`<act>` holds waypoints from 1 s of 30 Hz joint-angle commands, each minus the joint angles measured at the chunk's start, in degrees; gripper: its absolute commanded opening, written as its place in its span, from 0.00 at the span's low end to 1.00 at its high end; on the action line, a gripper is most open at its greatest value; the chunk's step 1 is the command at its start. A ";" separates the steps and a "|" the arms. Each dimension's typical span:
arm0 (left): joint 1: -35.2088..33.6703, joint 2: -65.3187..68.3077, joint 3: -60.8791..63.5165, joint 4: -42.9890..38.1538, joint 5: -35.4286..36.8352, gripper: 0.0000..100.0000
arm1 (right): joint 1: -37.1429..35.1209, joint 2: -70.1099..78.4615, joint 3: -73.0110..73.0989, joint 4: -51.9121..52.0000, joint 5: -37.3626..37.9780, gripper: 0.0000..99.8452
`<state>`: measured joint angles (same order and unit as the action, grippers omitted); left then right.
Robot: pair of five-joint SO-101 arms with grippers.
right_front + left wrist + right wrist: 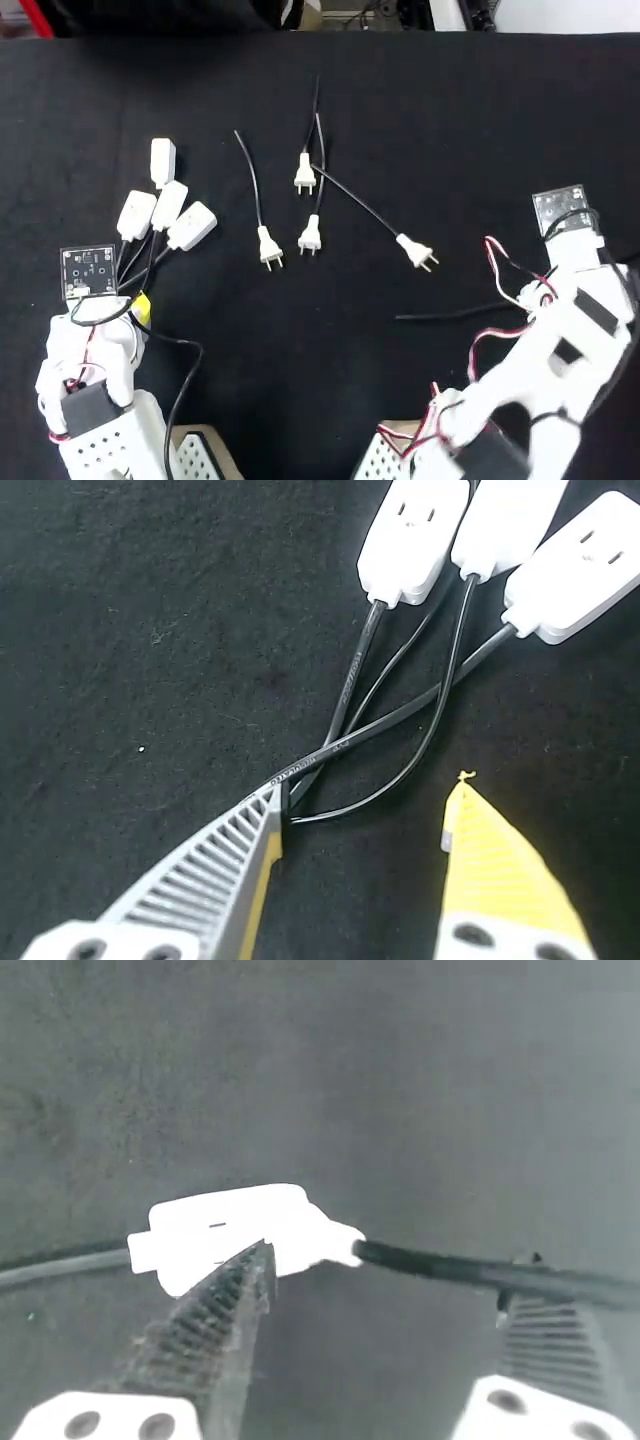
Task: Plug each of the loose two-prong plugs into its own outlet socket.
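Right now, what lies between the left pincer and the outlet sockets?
Black cords from the sockets cross there, reaching the left pincer; the left wrist view shows it.

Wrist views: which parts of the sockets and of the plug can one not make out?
- Left wrist view: the sockets, far ends cut off by the picture's edge.
- Right wrist view: the plug, prongs not distinguishable; a finger of the right gripper covers part of the socket it is in.

We see a plain black worktop point(450, 100). The five plugs point(310, 236) are white on thin black cords point(250, 175); the outlet sockets point(190, 226) are white too, with black leads point(350, 680). On the left gripper point(366, 790), one of the jaws is ribbed grey and the other ribbed yellow. The left arm point(95, 420) and right arm point(560, 350) are white, with red wires point(492, 248).
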<state>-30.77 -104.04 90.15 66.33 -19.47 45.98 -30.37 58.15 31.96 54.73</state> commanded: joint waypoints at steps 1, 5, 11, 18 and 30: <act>-0.22 -0.35 -0.22 0.26 -0.35 0.26 | 0.00 -10.15 -4.70 8.97 0.26 0.36; -0.22 -0.35 -0.22 0.26 -0.35 0.26 | -0.53 -17.27 -11.03 28.57 0.53 0.36; -0.22 -0.35 -0.22 0.44 -0.35 0.26 | -8.62 -19.74 -23.96 57.32 0.35 0.36; -0.31 -0.35 -0.13 0.44 -0.35 0.26 | -27.16 -12.44 -19.03 55.82 -1.76 0.36; -0.57 -0.35 2.07 0.18 -4.31 0.26 | -40.79 16.22 -20.00 29.45 1.49 0.12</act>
<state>-30.77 -104.13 92.00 66.42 -23.16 7.21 -18.68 39.69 68.09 55.43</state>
